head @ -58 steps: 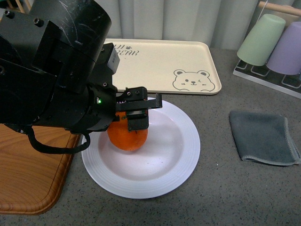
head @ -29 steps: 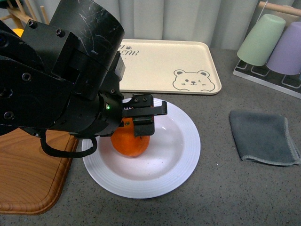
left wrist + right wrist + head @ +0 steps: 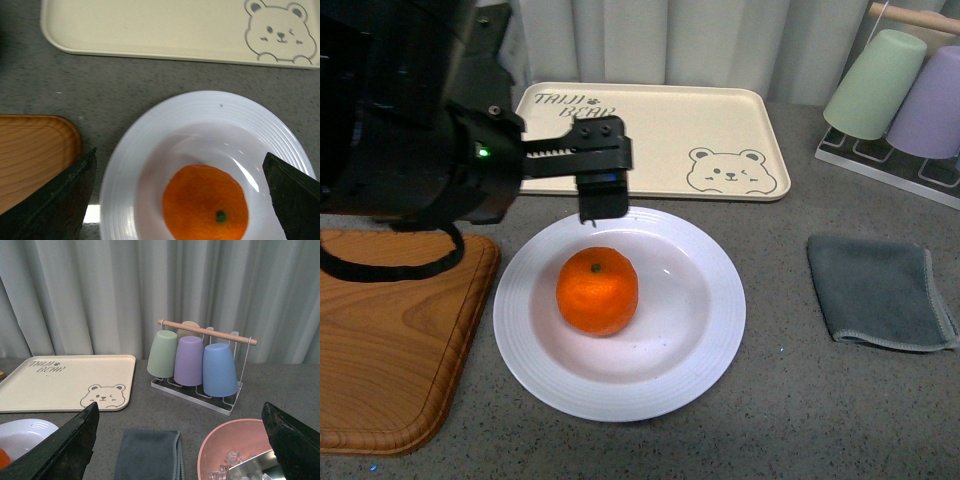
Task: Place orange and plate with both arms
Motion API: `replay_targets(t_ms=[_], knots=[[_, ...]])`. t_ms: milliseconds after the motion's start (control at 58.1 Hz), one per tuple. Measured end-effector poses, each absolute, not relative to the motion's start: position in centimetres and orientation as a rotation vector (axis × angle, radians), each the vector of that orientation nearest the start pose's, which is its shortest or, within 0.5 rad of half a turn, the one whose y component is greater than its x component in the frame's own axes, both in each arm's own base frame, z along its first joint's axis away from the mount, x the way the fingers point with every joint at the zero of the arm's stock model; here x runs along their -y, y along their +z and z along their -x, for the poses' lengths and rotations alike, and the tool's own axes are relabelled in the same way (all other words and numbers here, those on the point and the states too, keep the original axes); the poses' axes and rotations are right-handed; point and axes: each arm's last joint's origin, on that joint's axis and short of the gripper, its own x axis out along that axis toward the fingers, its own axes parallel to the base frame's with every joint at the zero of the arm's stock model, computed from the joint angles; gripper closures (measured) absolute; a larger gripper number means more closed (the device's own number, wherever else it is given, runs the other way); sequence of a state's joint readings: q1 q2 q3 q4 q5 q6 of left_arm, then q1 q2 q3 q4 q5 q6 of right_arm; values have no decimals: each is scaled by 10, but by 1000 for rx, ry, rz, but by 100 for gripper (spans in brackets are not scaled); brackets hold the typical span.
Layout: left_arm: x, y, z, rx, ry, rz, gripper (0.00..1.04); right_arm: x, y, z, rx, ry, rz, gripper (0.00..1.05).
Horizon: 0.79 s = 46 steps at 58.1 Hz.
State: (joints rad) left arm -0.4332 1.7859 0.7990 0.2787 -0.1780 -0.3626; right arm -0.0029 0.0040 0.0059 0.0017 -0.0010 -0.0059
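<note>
Orange-skinned, the orange point(image 3: 597, 290) rests centred in the white plate point(image 3: 700, 360), just below and robot-side of the left pincer point(image 3: 603, 198), which hovers wide open and empty at the far rim; the right pincer point(image 3: 180, 450), also open and empty, is farther away.

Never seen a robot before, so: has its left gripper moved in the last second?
Yes. The left gripper has lifted off the orange and drawn back toward the bear tray.
</note>
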Motion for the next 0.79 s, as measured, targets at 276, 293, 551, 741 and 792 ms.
replay_targets(t_ms=[276, 293, 551, 741, 792], knots=[[79, 150, -276, -534, 139, 146, 7, 0, 165, -98, 4, -2, 6, 9], [74, 151, -273, -522, 158, 150, 7, 0, 165, -98, 4, -2, 6, 9], [32, 148, -227, -453, 337, 171, 7, 0, 165, -98, 4, -2, 6, 9], [24, 135, -210, -211, 30, 105, 30, 0, 165, -98, 4, -2, 6, 9], [22, 149, -202, -93, -6, 73, 41, 0, 165, -98, 2, -2, 6, 9]])
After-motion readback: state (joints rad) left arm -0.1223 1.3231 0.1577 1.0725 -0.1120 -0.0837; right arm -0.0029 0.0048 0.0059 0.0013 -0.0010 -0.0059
